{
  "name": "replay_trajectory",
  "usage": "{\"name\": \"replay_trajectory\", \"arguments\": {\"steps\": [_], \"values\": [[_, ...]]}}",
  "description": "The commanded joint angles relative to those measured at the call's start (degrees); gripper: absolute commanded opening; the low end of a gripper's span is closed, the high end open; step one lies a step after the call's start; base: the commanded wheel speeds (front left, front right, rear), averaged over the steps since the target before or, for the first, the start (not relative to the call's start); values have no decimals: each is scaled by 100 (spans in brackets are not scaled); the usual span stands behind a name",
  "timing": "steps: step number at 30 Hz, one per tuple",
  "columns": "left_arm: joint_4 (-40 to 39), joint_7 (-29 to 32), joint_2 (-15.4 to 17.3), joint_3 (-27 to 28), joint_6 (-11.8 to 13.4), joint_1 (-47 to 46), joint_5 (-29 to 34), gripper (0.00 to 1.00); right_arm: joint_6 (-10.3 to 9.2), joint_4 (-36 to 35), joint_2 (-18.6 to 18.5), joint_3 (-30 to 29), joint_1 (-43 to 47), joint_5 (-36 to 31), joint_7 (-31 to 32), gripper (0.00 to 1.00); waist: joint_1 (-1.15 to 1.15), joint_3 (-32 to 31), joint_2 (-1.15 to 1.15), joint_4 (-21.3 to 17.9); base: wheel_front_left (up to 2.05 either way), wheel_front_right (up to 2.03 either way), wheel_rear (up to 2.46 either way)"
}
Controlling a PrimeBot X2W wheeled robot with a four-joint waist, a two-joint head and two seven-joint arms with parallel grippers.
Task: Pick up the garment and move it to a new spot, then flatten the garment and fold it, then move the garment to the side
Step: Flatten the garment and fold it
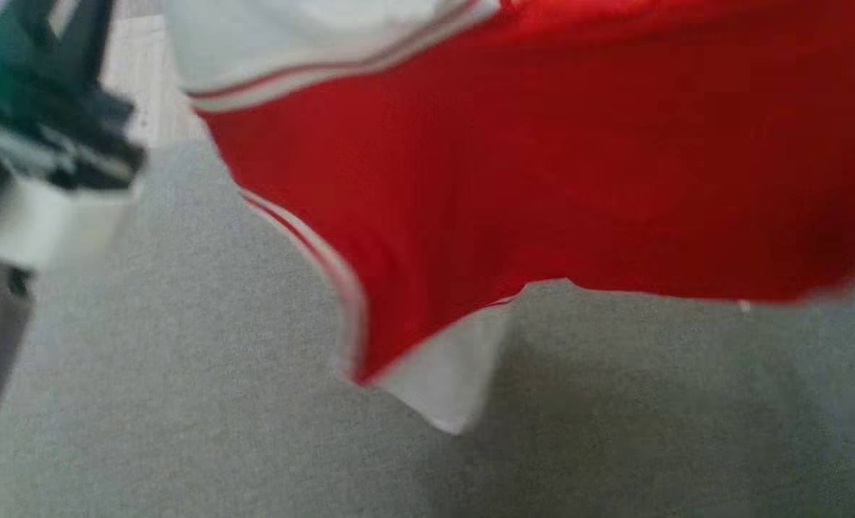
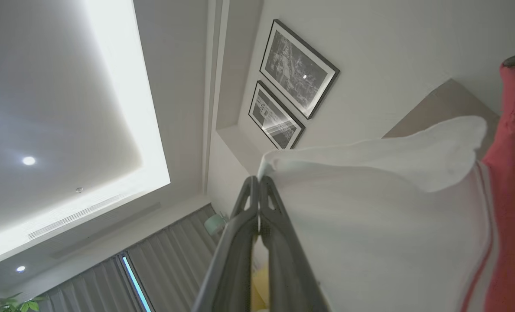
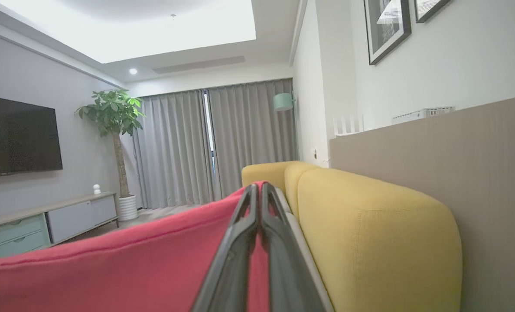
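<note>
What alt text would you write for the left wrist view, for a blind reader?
The shut left pincer grips the white edge of a red-and-white garment under a lit ceiling. Behind are two framed pictures and grey curtains.

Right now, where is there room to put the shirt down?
The grey surface is bare below the shirt and at the lower left, between it and the left arm. The top is crowded by the hanging shirt.
</note>
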Motion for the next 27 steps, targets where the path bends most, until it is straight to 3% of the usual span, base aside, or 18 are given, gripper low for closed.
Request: {"name": "replay_trajectory", "arguments": {"steps": [1, 9, 15, 18, 22, 25, 27], "values": [[118, 101, 210, 302, -95, -647, -91, 0, -4, -18, -135, 251, -392, -51, 134, 0, 2, 86, 0, 42, 0, 0, 0], [1825, 266, -119, -165, -412, -2349, -64, 0, -4, 1106, 142, 1060, -1592, -381, 129, 0, 2, 744, 0, 179, 0, 0, 0], [3513, 44, -433, -476, -465, -3891, 243, 0, -4, 2545, 435, 1650, -2870, -800, -639, 0, 2, 1359, 0, 204, 0, 0, 0], [4122, -167, -546, -472, -293, -4625, 470, 0, -4, 3135, 512, 1715, -3474, -959, -1177, 0, 2, 1589, 0, 193, 0, 0, 0], [4484, -315, -676, -486, -61, -5321, 711, 0, -4, 3680, 418, 1760, -4035, -1127, -1838, 0, 2, 1818, 0, 218, 0, 0, 0], [4282, -327, -757, -493, -96, -5404, 687, 0, -4, 3939, 294, 1897, -4177, -1121, -2135, 0, 2, 2011, 0, 283, 0, 0, 0], [3924, -329, -718, -483, -159, -4969, 577, 0, -4, 4202, 216, 2107, -4087, -1076, -2384, 0, 2, 2162, 0, 354, 0, 0, 0]]}}
